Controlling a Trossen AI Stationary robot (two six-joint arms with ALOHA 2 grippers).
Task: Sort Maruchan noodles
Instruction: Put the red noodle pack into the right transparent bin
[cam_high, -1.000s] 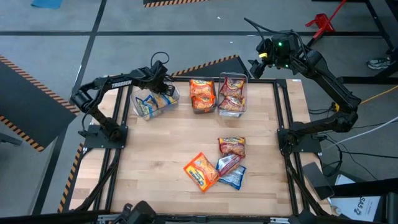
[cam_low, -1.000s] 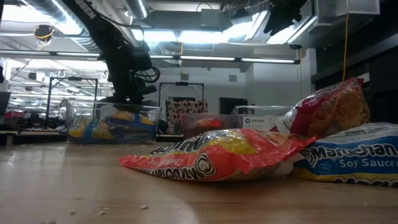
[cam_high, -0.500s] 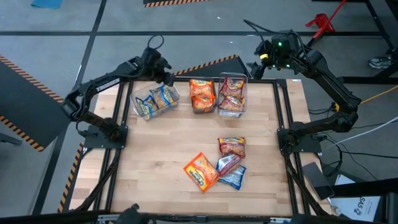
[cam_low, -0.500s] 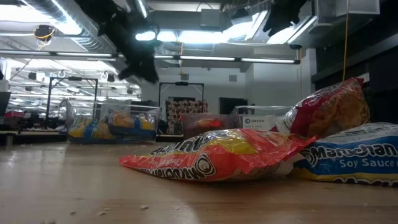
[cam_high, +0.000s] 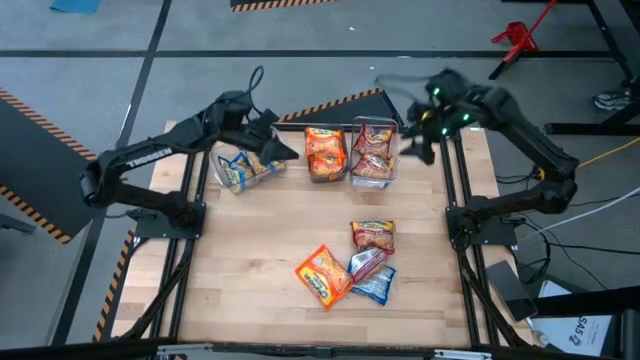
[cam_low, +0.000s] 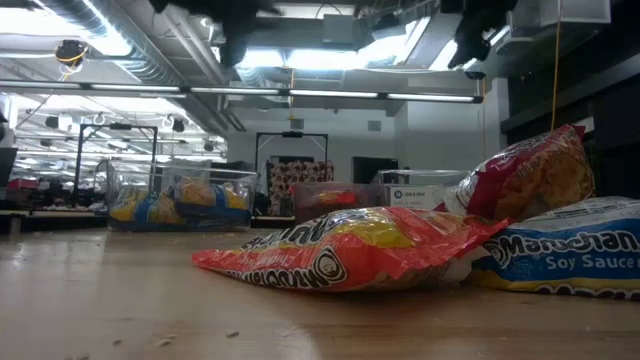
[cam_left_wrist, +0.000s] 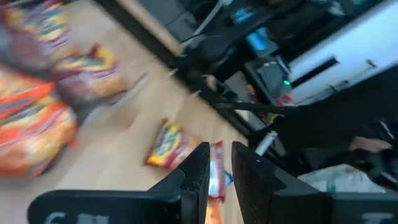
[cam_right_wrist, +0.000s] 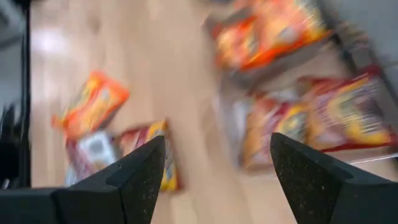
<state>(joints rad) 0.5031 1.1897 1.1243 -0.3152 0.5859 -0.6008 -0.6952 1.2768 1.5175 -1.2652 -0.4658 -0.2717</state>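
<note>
Several Maruchan packets lie loose near the table's front: a red one, an orange one, a red-and-silver one and a blue one. At the far edge stand three clear bins, holding blue packets, orange packets and red packets. My left gripper hangs high between the blue and orange bins, pointing almost level; its fingers are a narrow gap apart with nothing between them. My right gripper hovers wide open beside the red bin, slanting down, and holds nothing.
Black frame rails run along the table's left and right edges. Bare wood lies between the bins and the loose packets. In the low view the orange packet lies closest, with the red and blue packets to its right.
My left gripper has risen out of the blue bin, swung toward the table's right and tipped from pointing down to nearly level; the blue packets stay in the bin. My right gripper has come from beyond the far right corner toward the near edge and tipped downward.
</note>
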